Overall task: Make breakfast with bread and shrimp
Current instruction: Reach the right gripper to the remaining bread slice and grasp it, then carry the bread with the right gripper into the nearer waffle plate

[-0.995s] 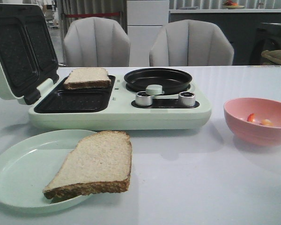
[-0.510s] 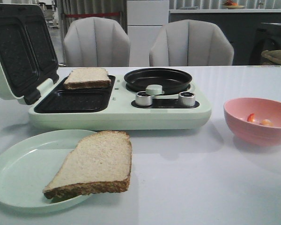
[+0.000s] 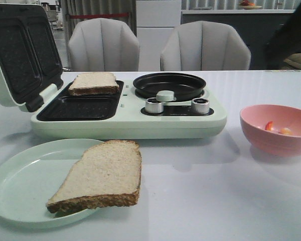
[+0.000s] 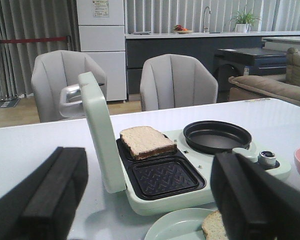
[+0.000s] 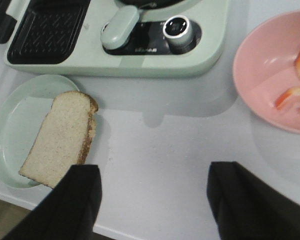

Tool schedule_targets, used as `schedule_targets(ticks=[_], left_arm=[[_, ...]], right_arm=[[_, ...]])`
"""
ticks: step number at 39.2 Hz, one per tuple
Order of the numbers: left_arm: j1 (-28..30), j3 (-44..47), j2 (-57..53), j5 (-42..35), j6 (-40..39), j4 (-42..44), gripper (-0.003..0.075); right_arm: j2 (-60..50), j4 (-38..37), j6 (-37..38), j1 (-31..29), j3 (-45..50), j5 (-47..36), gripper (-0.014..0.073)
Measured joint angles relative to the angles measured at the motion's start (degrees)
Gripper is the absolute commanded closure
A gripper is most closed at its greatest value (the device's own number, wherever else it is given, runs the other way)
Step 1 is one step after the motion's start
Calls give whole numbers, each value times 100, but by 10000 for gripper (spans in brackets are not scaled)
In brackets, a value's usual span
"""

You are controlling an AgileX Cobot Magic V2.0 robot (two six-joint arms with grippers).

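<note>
One slice of bread [image 3: 93,83] lies in the far tray of the open sandwich maker [image 3: 125,120], and it shows in the left wrist view too [image 4: 147,141]. A second slice of bread [image 3: 101,174] rests on the pale green plate [image 3: 15,186], overhanging the plate's right rim [image 5: 60,137]. Shrimp [image 3: 277,128] lie in the pink bowl [image 3: 276,143] at the right; the right wrist view shows the shrimp [image 5: 292,92] as orange-red pieces. My left gripper [image 4: 150,200] is open and empty, left of the maker. My right gripper [image 5: 155,195] is open and empty above bare table between plate and bowl.
The maker's lid [image 3: 17,55] stands up at the left. The near tray [image 3: 80,108] holds nothing. A round black pan [image 3: 169,85] and two knobs [image 3: 153,105] sit on the maker's right half. Two grey chairs [image 3: 205,47] stand behind the table. A dark shape [image 3: 291,35] fills the upper right.
A dark shape has come into the upper right corner of the front view. Bread, plate, bowl and maker have not moved.
</note>
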Motion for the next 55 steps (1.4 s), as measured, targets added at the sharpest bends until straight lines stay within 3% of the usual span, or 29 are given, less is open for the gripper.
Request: schedule_targets(ticks=[7,12,23,31,40,55], left_arm=[[0,0,0,0,0,0,156],[0,0,0,0,0,0,156],[0,0,0,10,0,0,156],[0,0,0,10,0,0,156],[0,0,0,10,0,0,156],[0,0,0,10,0,0,156]], right_arm=[[1188,845,-618,253,-448,161,134],[1941,2034,-1535,295,-673,352,218],[3376,4538,-3644,295,-711,379,221],[4074,5804,-4717,295,-732,457,204],[4584,6230,-5185,295,-988,700,39],[5081,6301,-5231,657,-1614,819,55]])
